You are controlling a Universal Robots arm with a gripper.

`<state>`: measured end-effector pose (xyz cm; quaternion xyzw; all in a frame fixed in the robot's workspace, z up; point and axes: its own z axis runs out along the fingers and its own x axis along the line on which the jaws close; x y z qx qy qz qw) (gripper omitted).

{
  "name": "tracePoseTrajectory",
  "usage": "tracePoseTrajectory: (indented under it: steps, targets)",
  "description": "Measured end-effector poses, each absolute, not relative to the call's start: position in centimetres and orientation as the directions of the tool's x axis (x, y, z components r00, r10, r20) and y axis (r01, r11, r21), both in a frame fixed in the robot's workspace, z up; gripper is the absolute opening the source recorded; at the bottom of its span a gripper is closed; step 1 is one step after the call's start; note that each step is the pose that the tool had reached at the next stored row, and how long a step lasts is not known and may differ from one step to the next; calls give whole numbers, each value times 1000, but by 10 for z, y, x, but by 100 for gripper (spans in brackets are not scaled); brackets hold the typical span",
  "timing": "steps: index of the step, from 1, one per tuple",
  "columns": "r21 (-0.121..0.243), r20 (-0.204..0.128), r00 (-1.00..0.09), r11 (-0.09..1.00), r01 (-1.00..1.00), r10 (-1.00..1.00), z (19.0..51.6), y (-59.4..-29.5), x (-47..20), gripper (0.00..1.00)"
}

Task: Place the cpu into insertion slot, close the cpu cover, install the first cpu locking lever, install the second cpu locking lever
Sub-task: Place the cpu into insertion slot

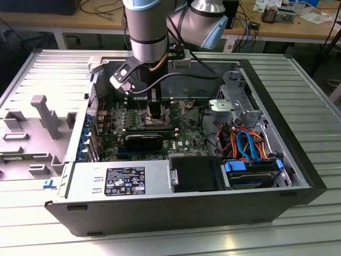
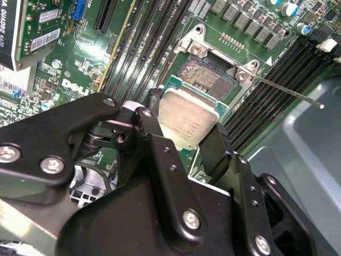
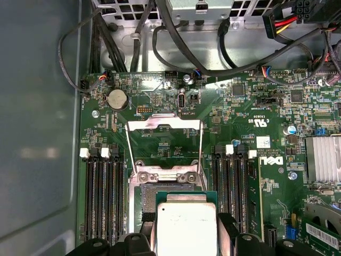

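Our claw is closed on the chip, gripping two opposite edges; the open socket lies just below the claw; we judge the chip light, stiff, fragile underneath.

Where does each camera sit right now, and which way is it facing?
Exterior view: off the arm, looking down into the open computer case; arm shows.
Second wrist view: on the wrist, facing the cpu and insertion slot; black pincer shows.
First wrist view: on the wrist, facing along the motherboard; pincer shows.
Shared: both wrist views show the cpu.
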<state>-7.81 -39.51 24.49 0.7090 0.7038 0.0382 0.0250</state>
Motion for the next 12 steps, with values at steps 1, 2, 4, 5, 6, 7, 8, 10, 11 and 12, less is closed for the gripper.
tracePoseTrajectory:
  steps: [1, 2, 4, 5, 6, 7, 8, 10, 11, 12]
  targets:
    - [89, 19, 7, -8, 996, 1000, 245, -395, -78, 55]
    - [89, 19, 7, -8, 996, 1000, 245, -395, -78, 55]
    - [89, 19, 7, -8, 996, 1000, 245, -393, -78, 55]
    - [89, 18, 7, -8, 996, 1000, 245, -392, -78, 55]
    - [89, 16, 6, -8, 996, 1000, 245, -392, -78, 55]
    - [89, 14, 4, -6, 996, 1000, 244, -391, -78, 55]
    - [89, 12, -1, 0, 996, 1000, 244, -390, -78, 55]
    - [89, 7, -14, 13, 996, 1000, 243, -388, -78, 55]
    - [89, 5, -16, 16, 996, 1000, 242, -387, -78, 55]
    - [89, -2, -20, 20, 996, 1000, 241, -385, -78, 55]
